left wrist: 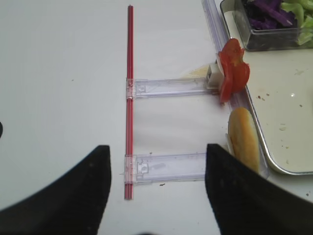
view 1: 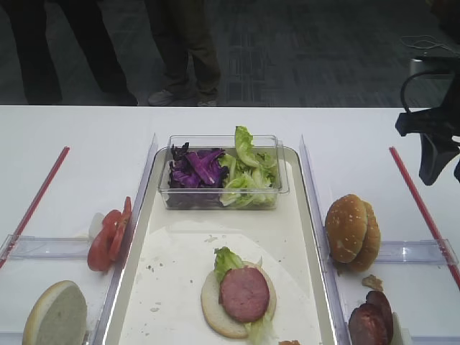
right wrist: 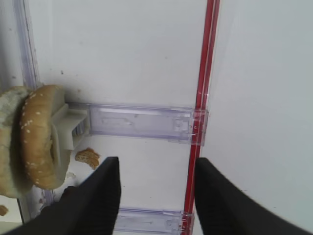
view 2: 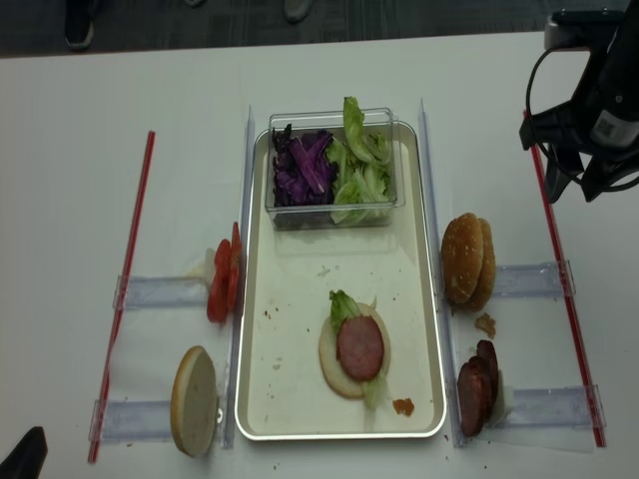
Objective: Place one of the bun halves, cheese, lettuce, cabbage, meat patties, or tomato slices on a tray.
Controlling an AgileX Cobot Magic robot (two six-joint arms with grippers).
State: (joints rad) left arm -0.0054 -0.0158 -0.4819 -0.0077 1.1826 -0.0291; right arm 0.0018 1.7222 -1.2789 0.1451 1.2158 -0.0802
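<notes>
Right claw [right wrist: 155,196] held above the worktop [view 1: 86,136] at the 2 o'clock edge of the overhead view, jaws spread apart with nothing between them, only bare white surface and a red strip [right wrist: 201,107] showing through the gap. Left claw [left wrist: 156,196] likewise parted and holding nothing, hovering at the 8 o'clock corner. Nearest the right claw, at about 9 o'clock in its wrist view, seeded bun halves [right wrist: 40,142] propped on edge against a clear side holder [right wrist: 139,122], with a crumb [right wrist: 88,156] just beside. Further out, dark meat patties [view 2: 477,387] leaning on the next holder toward 5 o'clock. At centre, the cream tray [view 2: 290,394], already carrying a pale bun base [view 2: 334,371] topped with a lettuce leaf [view 2: 341,304] and one patty [view 2: 360,346]. At 12 o'clock on the tray, a clear tub [view 2: 384,215] with purple cabbage [view 2: 305,165] left and green lettuce [view 2: 359,160] right. Tomato slices [view 2: 222,284] standing at 9 o'clock, another bun half [view 2: 194,401] at 7 o'clock. Judged likely to handle as follows: buns light, springy, easily dented, best pinched gently across the thin edge; patties firmer but perhaps greasy and prone to slip; tomato wet and tearable; leaves limp, best gathered at a thick rib.
</notes>
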